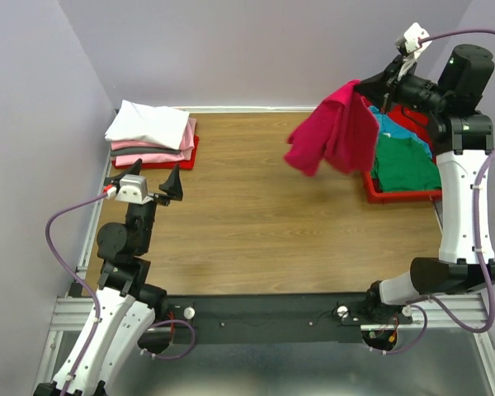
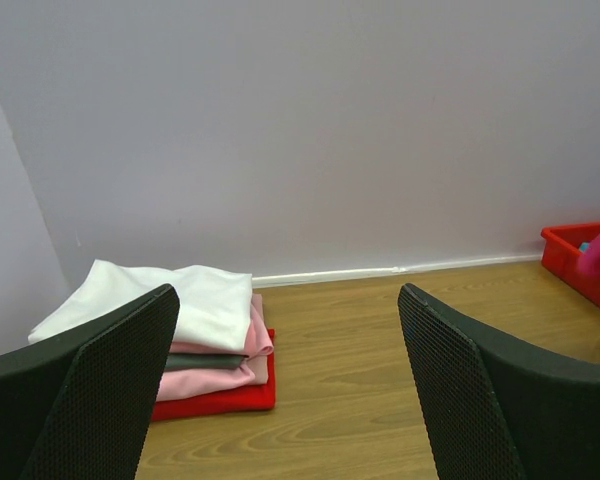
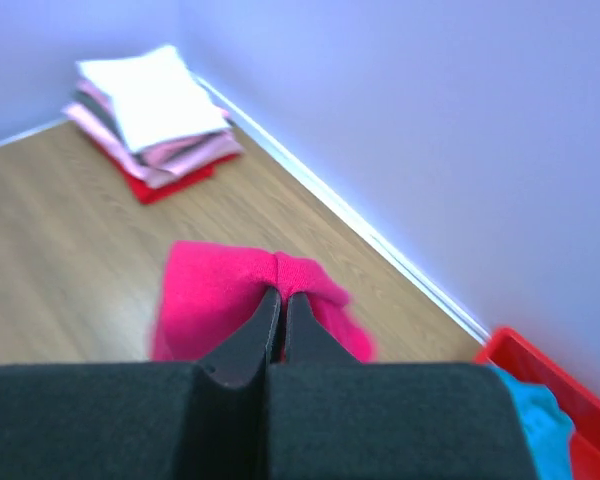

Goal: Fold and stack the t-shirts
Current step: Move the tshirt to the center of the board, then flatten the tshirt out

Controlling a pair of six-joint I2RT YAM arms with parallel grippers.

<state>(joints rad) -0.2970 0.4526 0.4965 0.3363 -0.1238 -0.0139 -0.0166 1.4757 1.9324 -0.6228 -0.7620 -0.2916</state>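
Crimson t-shirt [image 1: 334,136] hangs bunched from right gripper [image 3: 278,297], clamped on small fold; thin pinch may slip mid-carry. Left gripper [image 1: 146,181] wide, empty.

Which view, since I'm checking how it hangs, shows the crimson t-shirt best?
Top external: the crimson t-shirt hangs in full view from the right gripper, above the table. The right wrist view shows only blurred, bunched cloth at the shut gripper's tips. The left wrist view catches just a pink sliver at its right edge.

Left clothes stack, right tray [image 1: 400,196] on wooden table [image 1: 256,223]
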